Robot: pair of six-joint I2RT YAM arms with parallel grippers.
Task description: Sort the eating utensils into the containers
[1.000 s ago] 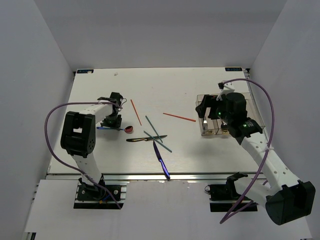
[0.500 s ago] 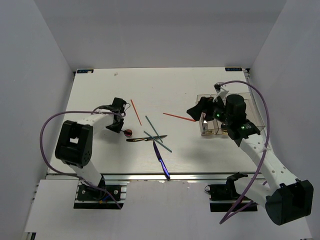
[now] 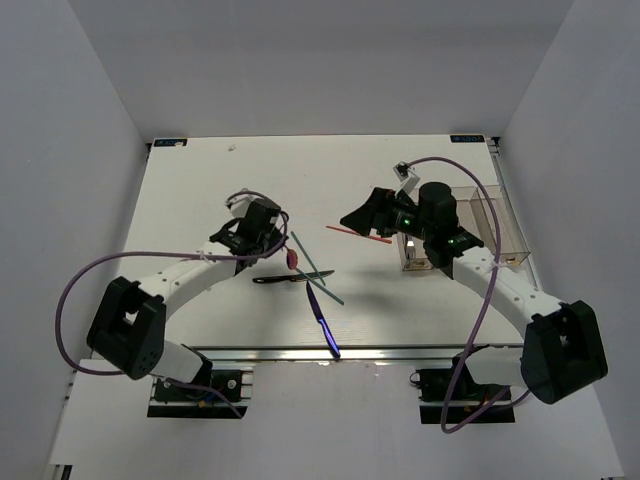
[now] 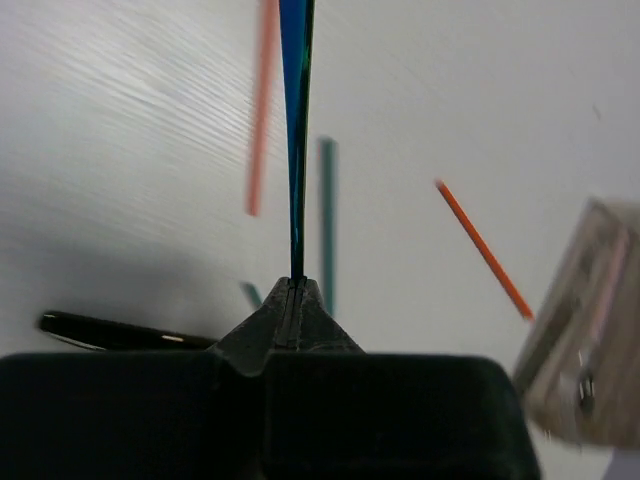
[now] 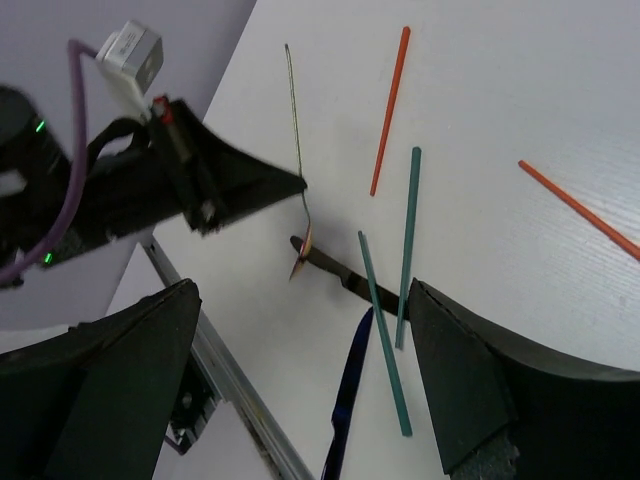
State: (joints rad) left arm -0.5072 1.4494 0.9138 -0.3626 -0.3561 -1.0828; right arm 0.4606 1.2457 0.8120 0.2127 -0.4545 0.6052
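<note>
Desk [image 3: 200, 180]: white and flat, with pale grey walls on three sides.
Left gripper [image 4: 293, 292]: pinched tight on the thin handle of the red-bowled spoon [image 5: 302, 262], a little left of the desk's middle. In the wrist view the handle is edge-on, a blue sliver running straight out from the closed tips.
Spoon's position: it hangs bowl-down from that grip, the bowl just beside the middle of the dark knife [image 3: 277, 279] (whether it touches the desk cannot be told).
Knife's lie: the dark knife lies flat near the middle of the desk, running roughly left to right.
Teal chopsticks [image 3: 312, 256]: two, close together just right of the spoon, passing across the dark knife's right end.
Blue knife [image 3: 323, 320]: flat on the desk, slanting down toward the near edge, below the teal pair.
Red chopsticks [image 3: 358, 234]: this one lies right of the middle, close by the right gripper. A second red chopstick [image 5: 390, 110] lies near the left gripper, apart from the first.
Right gripper [image 3: 360, 212]: fingers spread wide with nothing between them, over the desk just left of the containers.
Containers [image 3: 500, 225]: a row of clear tinted bins on the desk's right side, partly covered by the right arm; their contents are too small to make out.
</note>
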